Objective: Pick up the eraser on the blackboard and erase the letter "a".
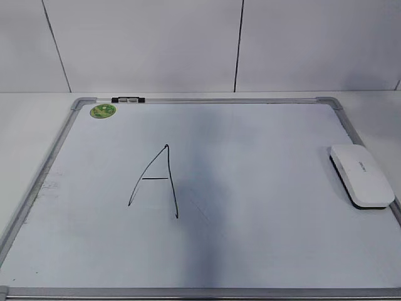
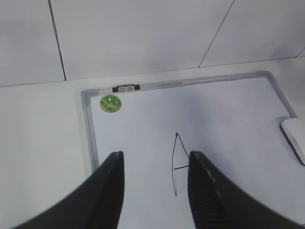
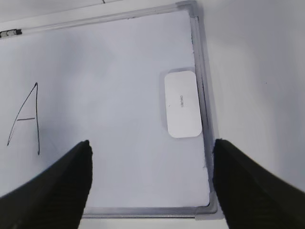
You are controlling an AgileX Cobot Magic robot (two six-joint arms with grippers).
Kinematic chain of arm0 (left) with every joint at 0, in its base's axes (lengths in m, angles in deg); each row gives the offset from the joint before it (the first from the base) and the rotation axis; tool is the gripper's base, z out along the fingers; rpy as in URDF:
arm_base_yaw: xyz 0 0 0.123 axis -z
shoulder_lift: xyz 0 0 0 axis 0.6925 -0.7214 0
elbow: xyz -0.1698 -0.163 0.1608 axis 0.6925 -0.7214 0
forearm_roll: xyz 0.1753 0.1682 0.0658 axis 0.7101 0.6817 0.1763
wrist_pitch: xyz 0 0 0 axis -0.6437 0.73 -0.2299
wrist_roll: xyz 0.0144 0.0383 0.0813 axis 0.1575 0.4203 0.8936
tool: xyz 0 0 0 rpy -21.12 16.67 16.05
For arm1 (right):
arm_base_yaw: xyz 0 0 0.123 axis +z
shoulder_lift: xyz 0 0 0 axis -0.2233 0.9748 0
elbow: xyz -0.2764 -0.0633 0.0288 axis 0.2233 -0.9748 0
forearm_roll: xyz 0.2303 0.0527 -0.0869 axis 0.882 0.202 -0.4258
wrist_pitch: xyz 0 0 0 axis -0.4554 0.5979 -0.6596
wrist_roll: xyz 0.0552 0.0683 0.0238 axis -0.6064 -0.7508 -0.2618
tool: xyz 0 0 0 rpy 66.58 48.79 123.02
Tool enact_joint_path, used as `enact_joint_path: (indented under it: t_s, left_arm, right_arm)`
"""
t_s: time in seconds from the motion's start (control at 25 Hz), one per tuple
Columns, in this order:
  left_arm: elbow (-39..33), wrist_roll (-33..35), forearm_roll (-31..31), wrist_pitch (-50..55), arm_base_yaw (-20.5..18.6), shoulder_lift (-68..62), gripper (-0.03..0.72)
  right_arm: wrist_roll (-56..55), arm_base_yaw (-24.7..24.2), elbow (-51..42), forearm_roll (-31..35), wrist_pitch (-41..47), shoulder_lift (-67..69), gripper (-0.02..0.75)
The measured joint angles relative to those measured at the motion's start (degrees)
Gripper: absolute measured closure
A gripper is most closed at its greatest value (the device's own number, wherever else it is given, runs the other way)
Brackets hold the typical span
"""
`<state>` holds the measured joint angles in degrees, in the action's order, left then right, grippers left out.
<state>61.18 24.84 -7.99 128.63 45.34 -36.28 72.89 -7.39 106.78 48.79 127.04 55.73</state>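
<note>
— While both pincers hang open and empty, left gripper (image 2: pixel 155 191) and right gripper (image 3: pixel 151 183), where's the eraser (image 1: pixel 361 175)?
— Right edge of the blackboard (image 1: pixel 207 292), centre right. No small "a" shows; only capital A (image 1: pixel 156 182). A careless swipe might erase that.

Both end effectors (image 2: pixel 155 191) (image 3: pixel 150 186) have matte black, tapered, ribbed fingers.

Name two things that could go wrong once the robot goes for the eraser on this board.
1. The eraser lies right beside the board's frame, so a finger of the open right end effector may catch on it.
2. Only a capital A shows on the board; no small "a" is visible, so the robot might wipe the wrong letter.
</note>
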Motion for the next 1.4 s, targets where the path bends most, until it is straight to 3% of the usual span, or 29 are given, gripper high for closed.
enact_joint_path:
  t_s: [0.2, 0.84, 1.4]
  left_arm:
    - [-4.8, 0.0, -0.2, 0.3, 1.3, 9.8, 0.355]
    - [-30.7, 0.0, 2.4, 0.9, 8.4, 38.1, 0.355]
    - [-51.8, 0.0, 8.7, 1.0, 8.7, 59.5, 0.379]
  right_arm:
    - [-0.1, 3.6, -6.5, 0.1, 0.2, -9.1, 0.143]
    - [0.4, 4.8, -24.6, 0.9, 0.7, -37.2, 0.144]
    - [5.5, 4.9, -38.8, -1.4, 0.8, -53.9, 0.144]
